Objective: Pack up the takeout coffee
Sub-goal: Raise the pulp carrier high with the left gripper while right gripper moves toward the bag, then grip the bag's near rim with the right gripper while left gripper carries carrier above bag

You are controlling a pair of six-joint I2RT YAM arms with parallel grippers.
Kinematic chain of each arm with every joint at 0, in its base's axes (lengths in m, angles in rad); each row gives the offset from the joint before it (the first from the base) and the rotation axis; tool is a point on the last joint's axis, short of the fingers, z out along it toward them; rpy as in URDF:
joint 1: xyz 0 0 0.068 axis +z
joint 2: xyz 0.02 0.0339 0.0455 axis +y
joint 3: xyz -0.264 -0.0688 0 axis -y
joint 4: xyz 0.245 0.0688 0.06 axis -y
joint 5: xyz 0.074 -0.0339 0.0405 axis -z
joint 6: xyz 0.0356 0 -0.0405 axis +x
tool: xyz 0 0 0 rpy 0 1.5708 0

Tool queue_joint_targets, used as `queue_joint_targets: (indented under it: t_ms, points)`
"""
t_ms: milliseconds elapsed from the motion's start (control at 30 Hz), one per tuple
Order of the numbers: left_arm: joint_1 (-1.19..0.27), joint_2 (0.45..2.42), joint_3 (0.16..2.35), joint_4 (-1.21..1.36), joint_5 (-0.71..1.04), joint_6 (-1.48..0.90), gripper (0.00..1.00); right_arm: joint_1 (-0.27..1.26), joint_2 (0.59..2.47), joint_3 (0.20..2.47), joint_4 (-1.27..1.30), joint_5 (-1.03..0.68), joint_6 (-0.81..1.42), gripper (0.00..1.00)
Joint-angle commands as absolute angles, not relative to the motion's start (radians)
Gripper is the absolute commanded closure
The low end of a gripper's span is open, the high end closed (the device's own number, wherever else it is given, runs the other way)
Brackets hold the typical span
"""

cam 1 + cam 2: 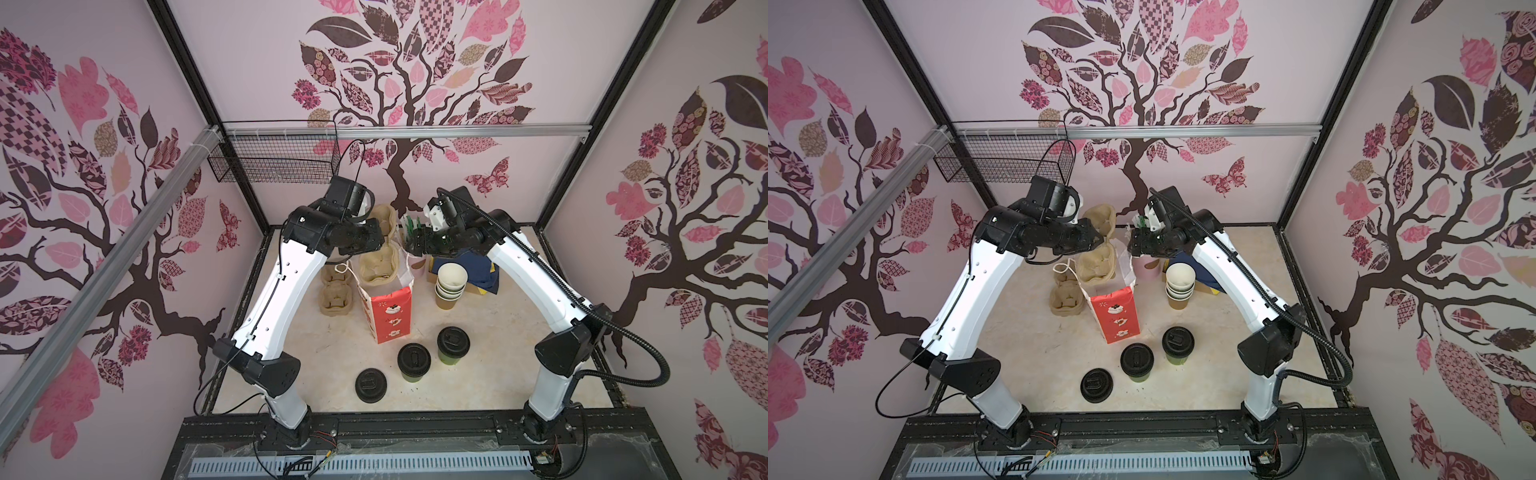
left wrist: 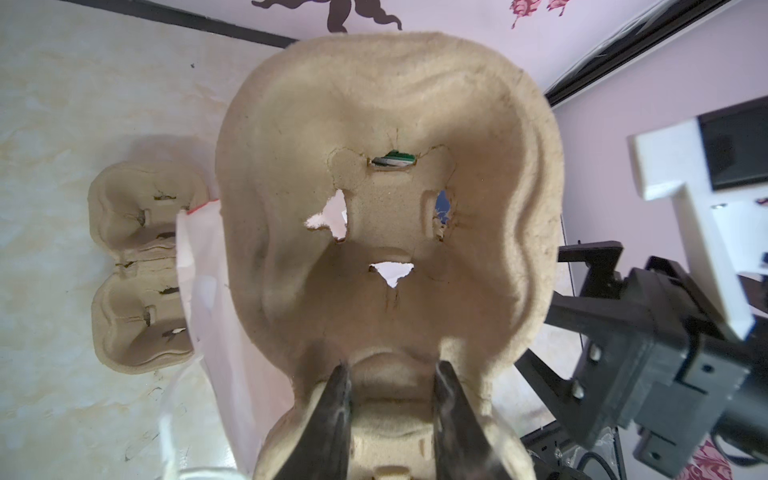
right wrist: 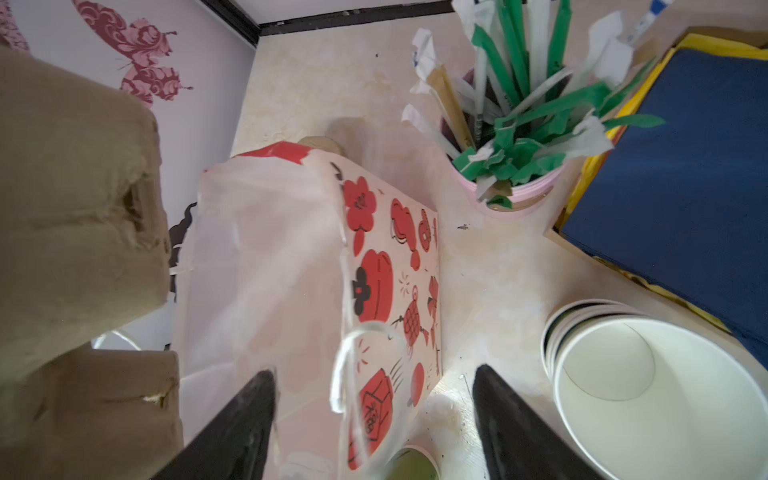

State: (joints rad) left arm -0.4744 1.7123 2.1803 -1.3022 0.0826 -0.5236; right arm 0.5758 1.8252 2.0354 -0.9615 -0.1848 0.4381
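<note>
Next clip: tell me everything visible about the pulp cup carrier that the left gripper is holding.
The cup carrier is beige moulded pulp, fibrous, with two wells. The well floor facing the left wrist camera has four torn slots. The left gripper has its fingers closed on the ridge between the wells. The carrier hangs tilted at the open mouth of the paper bag; whether they touch cannot be told.

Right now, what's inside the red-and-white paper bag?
Only bare white inner walls of the bag show in the right wrist view. The pulp carrier, gripped by the left pincer, covers part of its mouth; the bottom is hidden. Both lidded cups stand outside.
</note>
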Motion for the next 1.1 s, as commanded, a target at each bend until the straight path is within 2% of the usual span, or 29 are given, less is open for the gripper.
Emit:
queue_joint_targets:
  t_ms: [0,167,233,400,633,867,933,1067]
  points:
    - [-0.468,1.721,2.155,-1.24,0.07,-0.514,0.77,0.579,1.789,1.974,-0.96,-0.13,0.423,0.21]
    - [-0.469,1.741,2.147,-1.257,0.052,-0.514,0.77,0.578,1.825,1.964,-0.925,-0.34,0.427,0.26]
    - [-0.468,1.742,2.131,-1.264,0.042,-0.512,0.77,0.579,1.836,1.958,-0.908,-0.373,0.438,0.3]
    - [-0.468,1.746,2.1,-1.279,0.034,-0.518,0.77,0.578,1.841,1.934,-0.873,-0.378,0.458,0.41]
    - [-0.468,1.782,2.127,-1.316,0.03,-0.529,0.77,0.58,1.826,1.88,-0.812,-0.406,0.499,0.64]
    - [-0.46,1.813,2.17,-1.392,0.054,-0.541,0.77,0.581,1.799,1.822,-0.756,-0.411,0.536,0.83]
    - [-0.456,1.817,2.175,-1.412,0.067,-0.547,0.77,0.583,1.783,1.797,-0.725,-0.403,0.556,0.92]
    - [-0.451,1.833,2.212,-1.469,0.065,-0.538,0.77,0.594,1.75,1.755,-0.666,-0.37,0.594,0.99]
